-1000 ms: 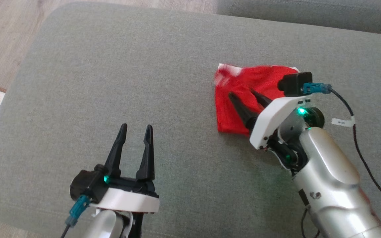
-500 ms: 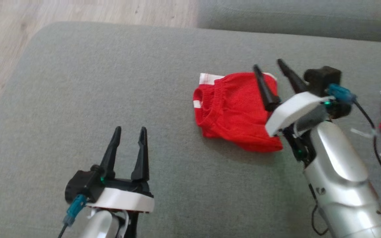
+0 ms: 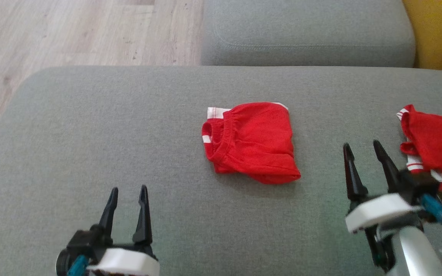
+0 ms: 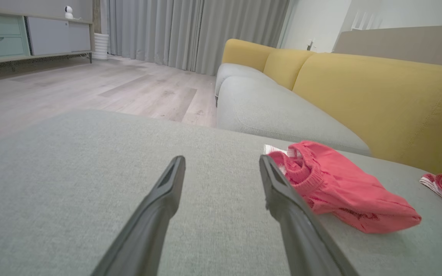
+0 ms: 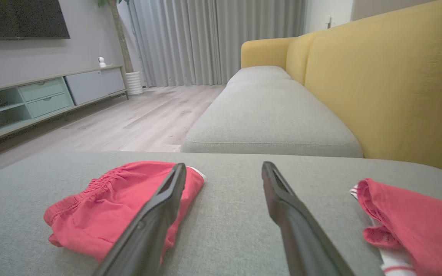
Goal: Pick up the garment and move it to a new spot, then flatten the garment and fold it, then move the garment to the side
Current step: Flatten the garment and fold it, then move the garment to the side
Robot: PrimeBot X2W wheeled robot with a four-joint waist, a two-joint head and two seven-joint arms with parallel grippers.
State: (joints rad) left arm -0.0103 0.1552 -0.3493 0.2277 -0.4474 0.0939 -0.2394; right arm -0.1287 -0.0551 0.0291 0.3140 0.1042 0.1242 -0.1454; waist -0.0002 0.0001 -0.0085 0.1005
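A grey sofa cushion (image 3: 90,134) bears a folded red garment (image 3: 252,142) near its middle.
A second red garment (image 3: 434,145) lies at the right edge, near the right gripper (image 3: 361,145); the left gripper (image 3: 128,188) sits lower left. Both grippers are apart from the folded red garment, fingers spread, grasping nothing.

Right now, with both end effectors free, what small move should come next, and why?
Probably ease the open right end effector toward the folded garment near the middle: the folded garment lies free, apart from it and the open left end effector.
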